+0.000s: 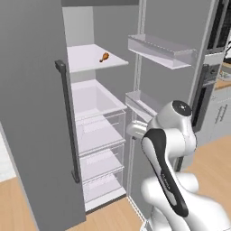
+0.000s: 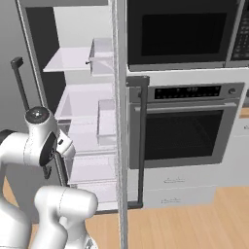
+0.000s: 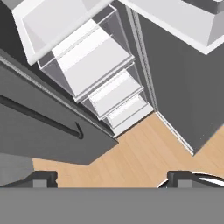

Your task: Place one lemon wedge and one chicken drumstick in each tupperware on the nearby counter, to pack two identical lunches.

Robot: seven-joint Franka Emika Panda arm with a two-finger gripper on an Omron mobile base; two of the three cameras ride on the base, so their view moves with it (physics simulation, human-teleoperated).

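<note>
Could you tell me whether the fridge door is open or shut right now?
Open: the fridge door is swung wide, exposing the shelves and a chicken drumstick on the upper shelf.

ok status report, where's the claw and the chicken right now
Claw open, empty, pointing down at the floor by the open fridge. One drumstick on the upper fridge shelf, untouched. Nothing visibly in the way.

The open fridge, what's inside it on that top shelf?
One small orange-brown chicken drumstick lies on the white top shelf of the fridge. The shelf's left part is hidden behind the open grey door, so anything there can't be seen.
</note>
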